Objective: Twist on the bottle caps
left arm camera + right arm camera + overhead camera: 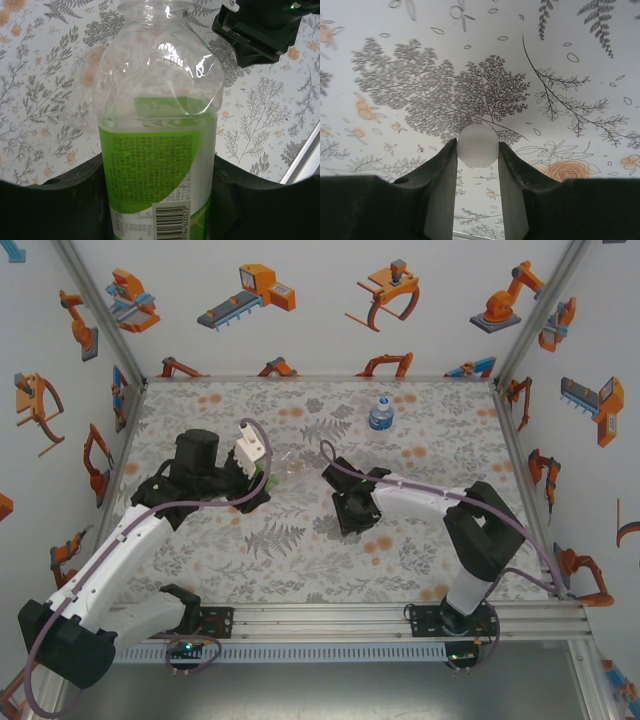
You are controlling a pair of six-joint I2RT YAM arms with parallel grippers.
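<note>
- A table (250, 550) covered in a grey fern and pale orange flower print, closed in by white walls (320, 330) printed with orange robot drawings.
- The left gripper (258, 486) is clenched around the green-label bottle (157, 150). Its dark fingers (60, 205) press the label from both sides, low on the body.
- Seen from the left wrist, the bottle stands straight out from between the fingers. The barcode end is nearest the wrist, and the clear shoulder and open threaded neck are farthest from it.
- Beyond the neck and off to that gripper's right sits the right gripper (352, 512), near but apart from the bottle.
- The right gripper is grasping a white cap (477, 145), pinched at the very ends of its fingers (442, 190) with a finger touching each side.
- Past the cap is the printed cloth, with a large grey fern spray just ahead of the fingertips and an orange flower off to the right.
- The blue-label bottle (380, 414) stands upright well beyond the right gripper, near the table's far edge and apart from both arms.
</note>
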